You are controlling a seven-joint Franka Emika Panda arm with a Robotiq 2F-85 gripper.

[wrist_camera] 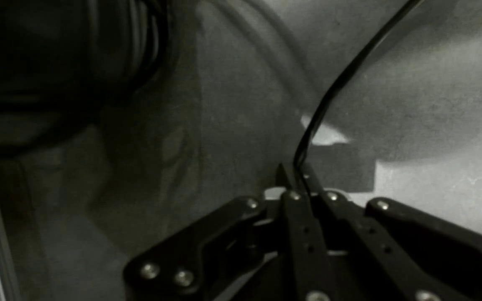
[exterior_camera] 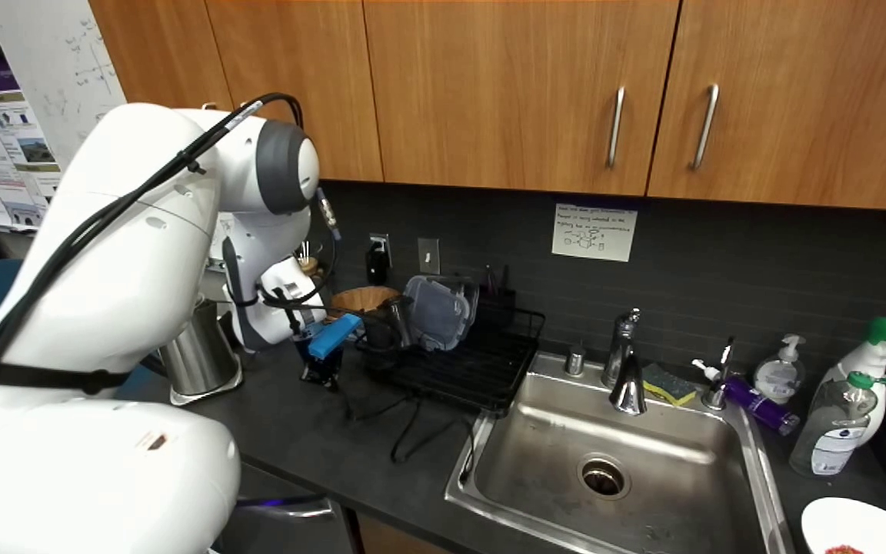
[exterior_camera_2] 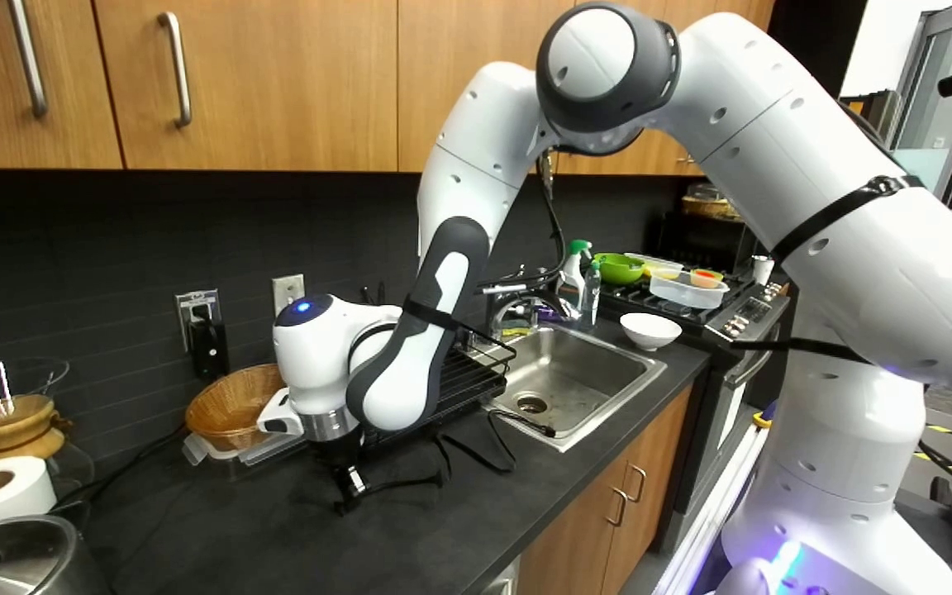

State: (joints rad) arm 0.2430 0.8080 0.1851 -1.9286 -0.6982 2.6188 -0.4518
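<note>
The cable is clamped between the jaws of the tool and leads away from them over the table. The wrist view shows this grip up close but cuts the cable off at the top; both exterior views show it reaching the rim of the sink.

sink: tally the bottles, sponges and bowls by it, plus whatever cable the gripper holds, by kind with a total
Bottles: 4 (purple bottle, pump bottle, spray bottle, green-capped bottle)
Sponge: 1
White bowl: 1
Black cable in the gripper: 1
Total: 7
</note>
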